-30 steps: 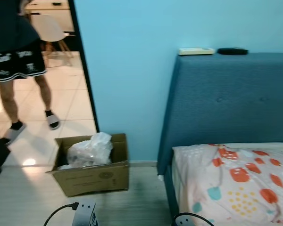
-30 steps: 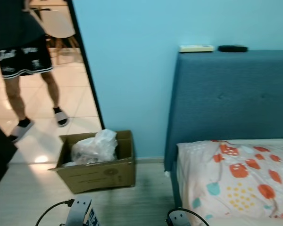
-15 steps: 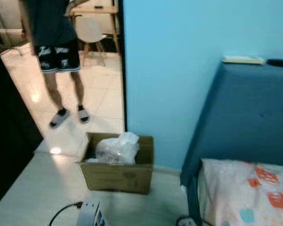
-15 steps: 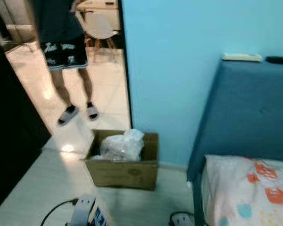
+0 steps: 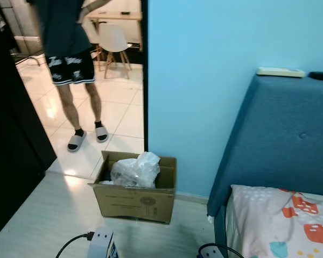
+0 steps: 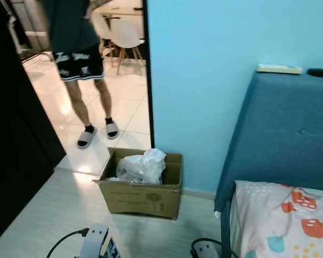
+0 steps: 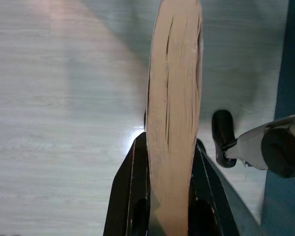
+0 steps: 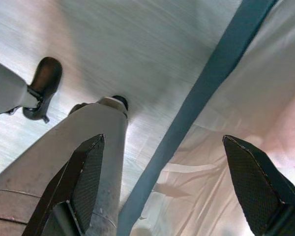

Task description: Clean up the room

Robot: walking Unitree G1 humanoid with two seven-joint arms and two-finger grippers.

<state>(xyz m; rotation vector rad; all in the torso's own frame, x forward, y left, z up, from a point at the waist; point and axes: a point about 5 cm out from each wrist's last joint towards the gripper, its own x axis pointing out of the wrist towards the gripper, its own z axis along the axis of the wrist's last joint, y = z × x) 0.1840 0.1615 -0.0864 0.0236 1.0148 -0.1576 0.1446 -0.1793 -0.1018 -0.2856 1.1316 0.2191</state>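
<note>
Left gripper (image 7: 169,216): I am squeezing a flat tan thing (image 7: 174,118), maybe a book or a piece of cardboard, tight between both fingers. It is hanging over the pale floor (image 7: 54,123).
Right gripper (image 8: 179,191): I am holding it wide open with nothing in it, next to the bed (image 8: 246,103).
Box: a cardboard box (image 5: 135,194) is sitting on the floor by the blue wall, with a crumpled plastic bag (image 5: 133,170) inside. I think the tan thing is going there.
Danger: the tan thing is sticking out far past my fingers, so I am thinking it could slip, or bump the box edge. A person (image 5: 70,59) is standing in the doorway near the box.
Hard to see: I am not able to tell what the tan thing really is. The person's top part is cut off.
</note>
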